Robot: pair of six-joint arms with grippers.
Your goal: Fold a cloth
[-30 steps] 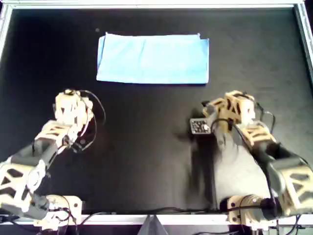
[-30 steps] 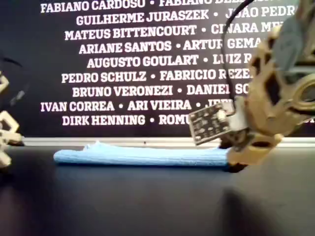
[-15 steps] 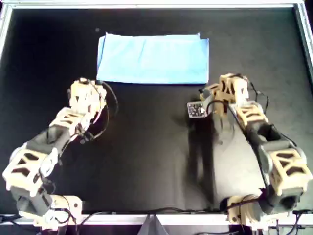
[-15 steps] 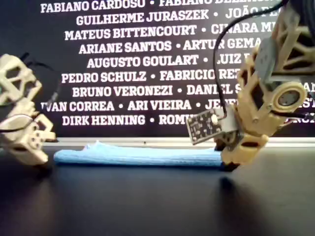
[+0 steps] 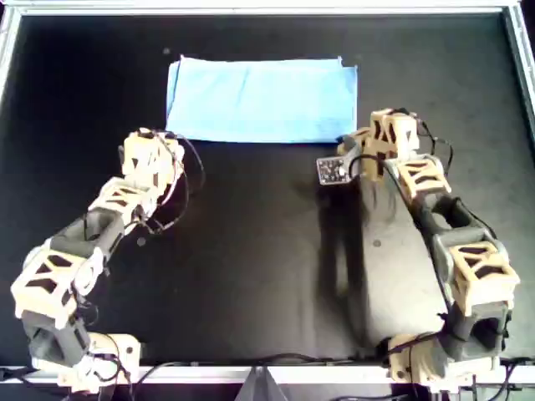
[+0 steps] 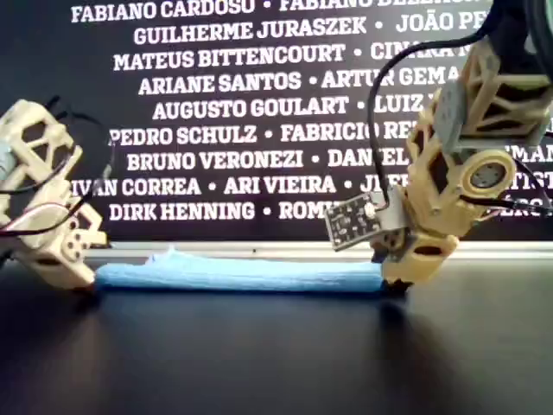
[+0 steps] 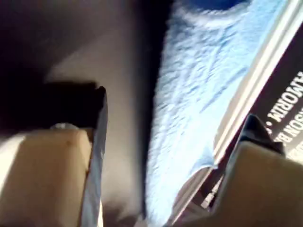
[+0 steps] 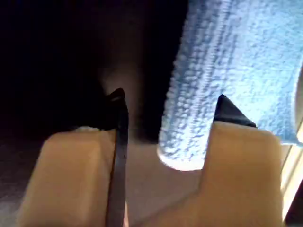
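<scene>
Black table [image 5: 251,251] with a metal rim; a dark wall of white names [image 6: 216,112] behind. The cloth [image 5: 262,98] lies folded near the far edge — left gripper [image 5: 153,144] and right gripper [image 5: 374,138] both gape, empty, at its near corners.

A robotics lab or demo stand, set up for bench trials.

A matte black bench [image 5: 251,251] framed by a metal rim [image 5: 259,10] is seen, with two skeletal, 3D-printed-looking arms [image 5: 100,225] mounted at its near edge and loose wiring exposed. A black backdrop [image 6: 216,112] printed with rows of people's names in white is seen behind.
</scene>
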